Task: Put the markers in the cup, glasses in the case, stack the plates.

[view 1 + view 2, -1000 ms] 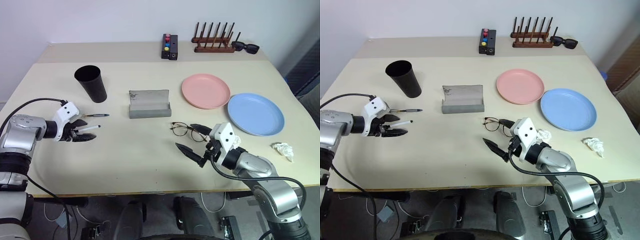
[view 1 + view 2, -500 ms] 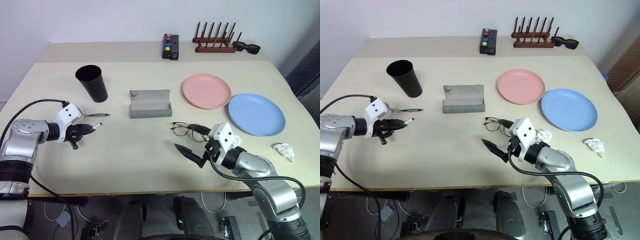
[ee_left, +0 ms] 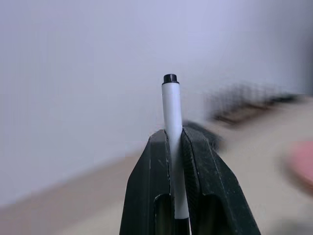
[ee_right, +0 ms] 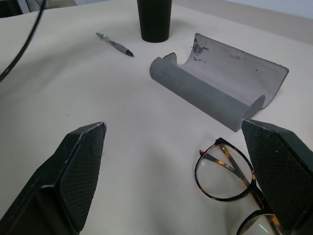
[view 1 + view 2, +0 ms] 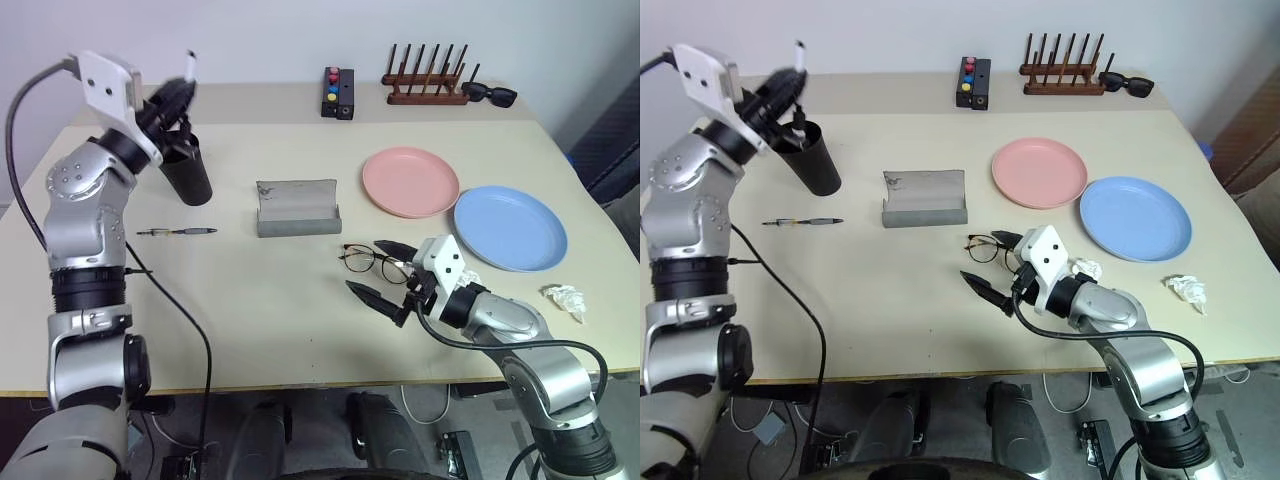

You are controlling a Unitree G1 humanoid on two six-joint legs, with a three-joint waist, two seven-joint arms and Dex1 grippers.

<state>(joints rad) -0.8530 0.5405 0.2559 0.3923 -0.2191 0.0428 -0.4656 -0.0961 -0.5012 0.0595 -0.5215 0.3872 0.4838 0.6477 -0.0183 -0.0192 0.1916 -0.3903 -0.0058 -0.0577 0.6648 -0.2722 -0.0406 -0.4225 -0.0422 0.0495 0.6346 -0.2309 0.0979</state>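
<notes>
Nothing finished: left gripper [image 5: 178, 97] clamps the white marker [image 3: 171, 137] above the cup [image 5: 186, 170], grey marker [image 5: 178, 232] on the counter [image 5: 250, 320], right gripper [image 5: 385, 275] wide open, empty, by the glasses [image 5: 368, 260] (case [image 5: 298, 210] open, pink plate [image 5: 410, 181] and blue plate [image 5: 510, 227] unstacked).

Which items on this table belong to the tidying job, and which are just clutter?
Job items:
white marker in the left claw
grey marker
black cup
wire-framed glasses
open grey case
pink plate
blue plate

Clutter:
sunglasses
wooden rack
button box
crumpled tissue
</notes>
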